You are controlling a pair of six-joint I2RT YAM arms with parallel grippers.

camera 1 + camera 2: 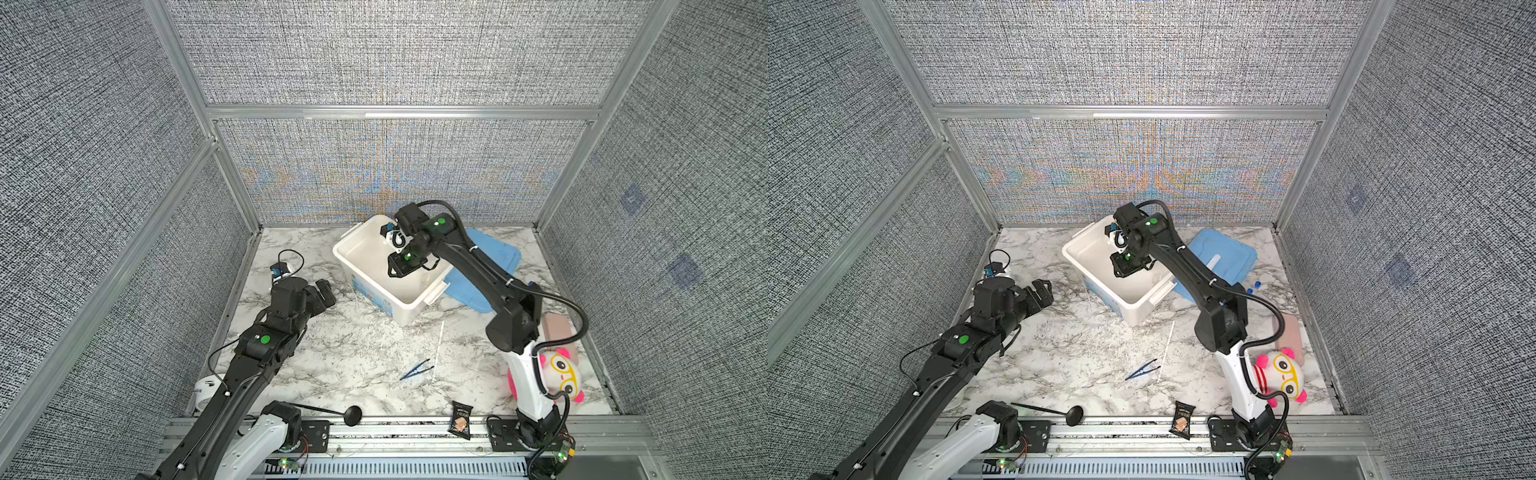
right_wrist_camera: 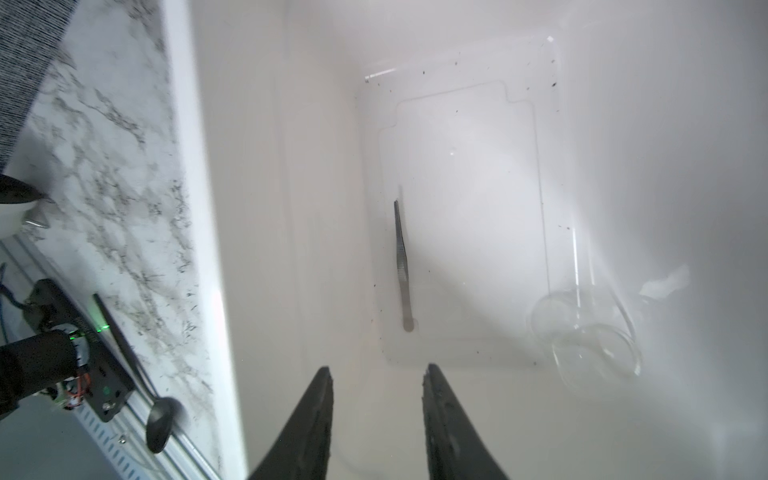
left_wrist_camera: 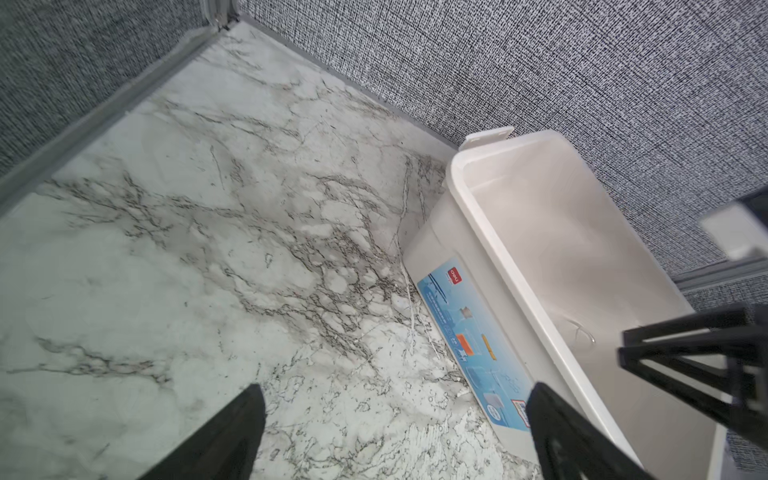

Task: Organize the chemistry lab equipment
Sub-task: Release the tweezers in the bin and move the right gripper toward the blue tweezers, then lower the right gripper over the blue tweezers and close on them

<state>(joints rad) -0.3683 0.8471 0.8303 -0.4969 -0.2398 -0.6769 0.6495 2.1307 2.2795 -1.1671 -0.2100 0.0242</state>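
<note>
Silver metal tweezers (image 2: 401, 257) lie flat on the floor of the white bin (image 1: 345, 245) (image 1: 1075, 245). My right gripper (image 2: 379, 368) (image 1: 397, 270) hangs inside the bin above them, open, with nothing between its fingers. Dark blue tweezers (image 1: 415, 369) (image 1: 1142, 370) and a long thin white stick (image 1: 438, 349) (image 1: 1167, 349) lie on the marble in front of the bin. Two blue-capped tubes (image 1: 1254, 286) rest behind my right arm. My left gripper (image 3: 397, 385) (image 1: 326, 291) is open and empty over the marble, left of the bin (image 3: 490, 232).
A clear glass vessel (image 2: 590, 332) lies in the bin's corner. The blue lid (image 1: 494, 257) lies right of the bin. A pink plush toy (image 1: 561, 374), a black snack packet (image 1: 461, 419) and a black ladle (image 1: 353, 415) sit along the front and right edges.
</note>
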